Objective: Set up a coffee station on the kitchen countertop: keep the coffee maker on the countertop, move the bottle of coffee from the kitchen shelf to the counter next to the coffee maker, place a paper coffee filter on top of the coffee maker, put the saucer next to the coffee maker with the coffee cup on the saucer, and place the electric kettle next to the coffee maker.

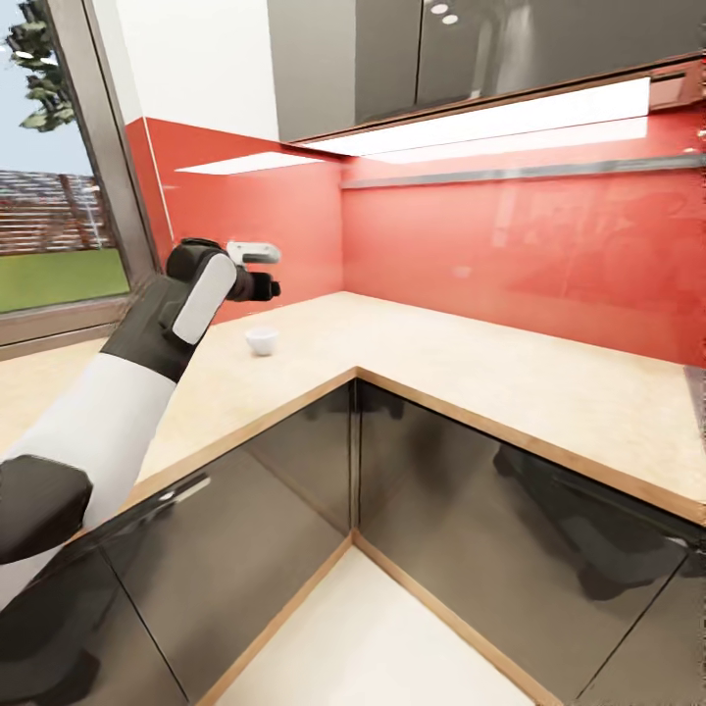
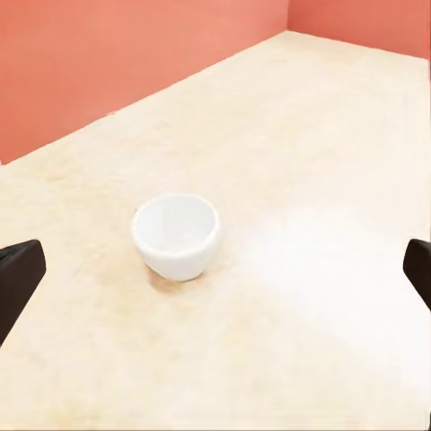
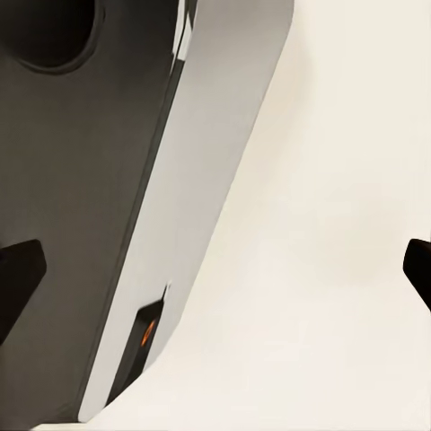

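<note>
A small white coffee cup stands upright and alone on the beige countertop, near the red back wall. My left gripper hovers above and slightly behind the cup, held out over the counter. In the left wrist view the cup lies ahead between the two dark fingertips, which stand wide apart and touch nothing; the left gripper is open. My right gripper is open too, its fingertips far apart with nothing between them.
The countertop is L-shaped, with a wooden edge and dark glossy cabinet doors below. A red backsplash runs behind it and dark wall cabinets hang above. A window is at the left. A grey and dark panel stands over pale floor.
</note>
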Tool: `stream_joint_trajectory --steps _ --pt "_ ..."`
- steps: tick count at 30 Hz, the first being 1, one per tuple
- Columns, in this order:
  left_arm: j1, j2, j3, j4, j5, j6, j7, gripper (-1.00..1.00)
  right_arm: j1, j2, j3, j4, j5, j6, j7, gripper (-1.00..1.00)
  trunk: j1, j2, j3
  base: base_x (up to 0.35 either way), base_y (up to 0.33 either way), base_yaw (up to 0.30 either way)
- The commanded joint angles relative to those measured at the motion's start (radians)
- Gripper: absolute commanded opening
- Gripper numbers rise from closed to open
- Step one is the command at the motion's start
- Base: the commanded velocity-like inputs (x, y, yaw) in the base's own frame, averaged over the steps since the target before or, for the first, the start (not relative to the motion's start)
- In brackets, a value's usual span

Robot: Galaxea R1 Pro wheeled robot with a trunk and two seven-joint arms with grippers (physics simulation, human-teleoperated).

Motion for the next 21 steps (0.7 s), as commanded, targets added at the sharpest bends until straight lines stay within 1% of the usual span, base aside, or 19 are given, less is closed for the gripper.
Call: stream_joint_trajectory --steps 1,3,4,7,18,20,21 --pt "-0.001 0.001 -0.009 0.011 0.010 0.002 0.010 1.00 -0.002 0.000 0.008 0.004 0.001 -0.010 0.000 1.00 0.000 -0.001 -0.001 0.002 0.000 -0.103" --pt "-0.001 0.001 -0.019 0.038 0.011 0.003 0.009 1.00 -0.002 0.000 0.008 0.004 0.001 -0.010 0.000 1.00 0.000 -0.001 -0.001 0.001 0.000 -0.068" --pt "-0.001 -0.007 -0.027 0.104 0.011 0.004 0.007 1.00 -0.002 0.000 0.008 0.004 0.000 -0.010 0.000 1.00 0.000 -0.001 -0.001 0.000 0.000 -0.017" --pt "-0.001 -0.013 -0.029 0.147 0.011 0.005 0.006 1.00 -0.002 0.000 0.008 0.004 0.000 -0.010 0.000 1.00 0.000 -0.001 -0.001 0.000 0.000 -0.010" --pt "-0.001 -0.016 -0.031 0.151 0.012 0.004 0.005 1.00 -0.002 0.000 0.008 0.004 0.000 -0.010 0.000 1.00 0.000 -0.001 -0.001 0.000 0.000 -0.001" --pt "-0.001 -0.015 -0.044 0.150 0.012 0.003 0.006 1.00 -0.002 -0.001 0.008 0.004 0.000 -0.010 0.000 1.00 0.000 -0.001 -0.001 0.123 0.000 0.000" --pt "-0.001 -0.015 -0.066 0.150 0.012 0.003 0.006 1.00 -0.002 -0.001 0.008 0.004 0.000 -0.010 0.000 1.00 0.000 -0.001 -0.001 0.165 0.000 0.000"
